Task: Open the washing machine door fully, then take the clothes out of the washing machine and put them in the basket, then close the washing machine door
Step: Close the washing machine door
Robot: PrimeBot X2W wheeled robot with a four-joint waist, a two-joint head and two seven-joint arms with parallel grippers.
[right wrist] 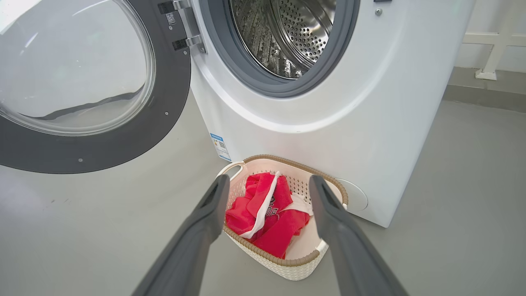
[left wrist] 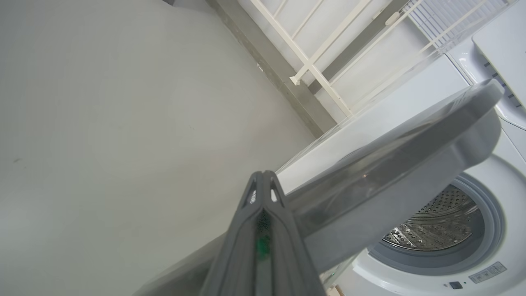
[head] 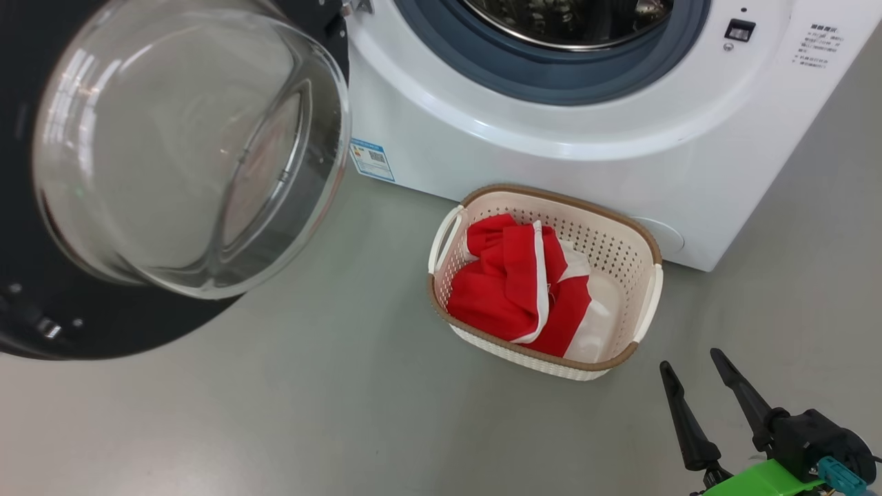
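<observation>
The washing machine (head: 551,158) (right wrist: 328,135) stands with its steel drum (right wrist: 287,37) (left wrist: 435,222) showing no clothes. The washing machine door (head: 186,145) (right wrist: 82,82) is swung wide open to the left. Red clothes (head: 510,282) (right wrist: 263,209) with white trim lie in the basket (head: 537,193) (right wrist: 283,157) on the floor before the machine. My right gripper (head: 691,362) (right wrist: 269,181) is open and empty, low and to the right of the basket, pointing at it. My left gripper (left wrist: 263,174) is shut with nothing in it, its tips by the door's edge (left wrist: 411,164); contact is unclear.
Grey floor (head: 310,413) spreads around the basket and under the door. A blue label sticker (head: 372,160) sits on the machine's lower front, a round cover (head: 665,238) behind the basket. A white railing (left wrist: 320,70) runs along the wall beside the machine.
</observation>
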